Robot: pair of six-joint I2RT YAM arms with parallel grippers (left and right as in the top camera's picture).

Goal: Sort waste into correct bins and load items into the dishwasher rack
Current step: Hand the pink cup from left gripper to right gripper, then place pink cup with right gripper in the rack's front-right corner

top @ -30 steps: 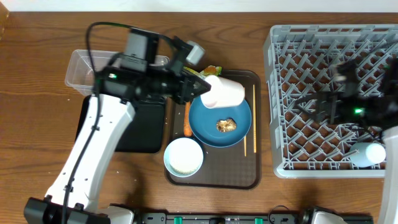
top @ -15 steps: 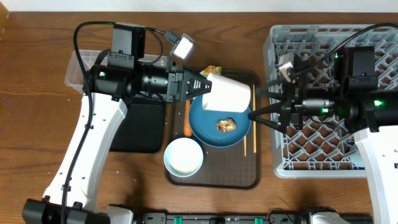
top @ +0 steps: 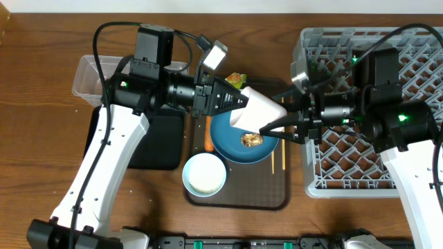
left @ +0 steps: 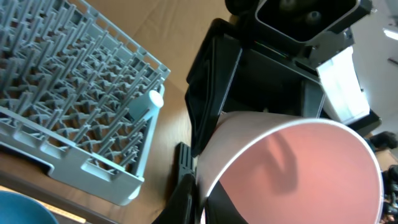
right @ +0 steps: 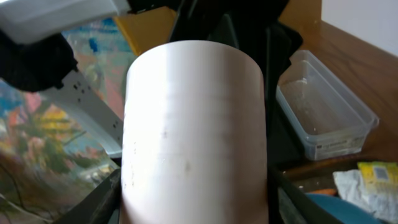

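Overhead, the left gripper [top: 235,104] is clamped tight on the mouth end of the white cup [top: 261,112], which lies on its side above the dark-blue plate [top: 228,144]. The right gripper [top: 275,115] faces it, jaws spread either side of the cup's base. In the left wrist view, the cup's mouth sits just ahead of the jaws, with the dishwasher rack [left: 74,93] beyond. In the right wrist view, the cup stands between the fingers [right: 102,199], though whether they press on it cannot be told.
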